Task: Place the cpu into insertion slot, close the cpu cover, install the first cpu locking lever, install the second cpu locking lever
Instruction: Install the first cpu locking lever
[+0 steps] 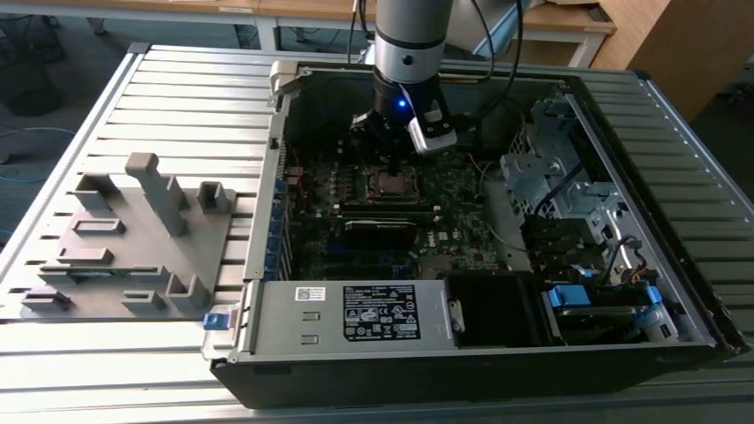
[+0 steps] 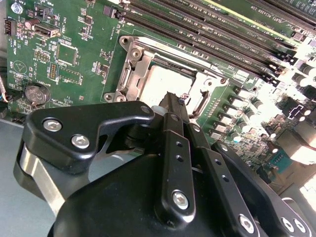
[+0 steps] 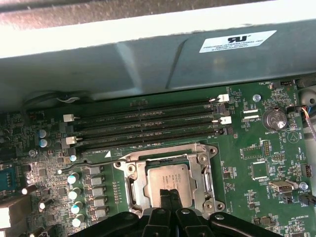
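I have my gripper (image 3: 170, 195) pinched closed on nothing, its tips over one edge of the cpu (image 3: 168, 177), which sits in the socket on the motherboard (image 3: 256, 148) with the cpu cover (image 3: 135, 184) lying flat around it, just beside the memory slots (image 3: 148, 130).
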You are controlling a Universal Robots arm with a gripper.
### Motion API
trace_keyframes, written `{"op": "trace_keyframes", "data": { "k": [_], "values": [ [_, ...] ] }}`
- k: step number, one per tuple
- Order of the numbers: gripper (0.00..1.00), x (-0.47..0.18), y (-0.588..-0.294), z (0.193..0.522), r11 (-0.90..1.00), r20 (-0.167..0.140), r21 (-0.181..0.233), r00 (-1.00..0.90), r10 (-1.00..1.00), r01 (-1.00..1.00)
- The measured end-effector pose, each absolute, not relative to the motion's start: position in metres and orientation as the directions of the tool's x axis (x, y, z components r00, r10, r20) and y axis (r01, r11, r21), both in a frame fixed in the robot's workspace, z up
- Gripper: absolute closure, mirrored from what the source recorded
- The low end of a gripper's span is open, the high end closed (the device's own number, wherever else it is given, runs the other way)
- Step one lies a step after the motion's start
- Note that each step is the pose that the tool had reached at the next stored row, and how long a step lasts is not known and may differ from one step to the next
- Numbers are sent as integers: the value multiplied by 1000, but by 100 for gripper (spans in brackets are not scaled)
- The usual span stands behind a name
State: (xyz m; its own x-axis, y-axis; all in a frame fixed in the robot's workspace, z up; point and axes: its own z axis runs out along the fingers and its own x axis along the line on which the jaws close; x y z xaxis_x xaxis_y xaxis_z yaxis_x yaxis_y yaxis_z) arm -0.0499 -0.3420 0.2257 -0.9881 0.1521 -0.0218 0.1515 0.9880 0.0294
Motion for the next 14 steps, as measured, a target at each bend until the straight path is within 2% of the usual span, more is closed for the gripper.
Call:
{"op": "trace_keyframes", "data": {
  "k": [3,14],
  "values": [
    [90,-50,-342,226,988,-7,27,-988,152,152],
    [90,-50,-342,230,988,-1,26,-988,152,152]
  ]
}}
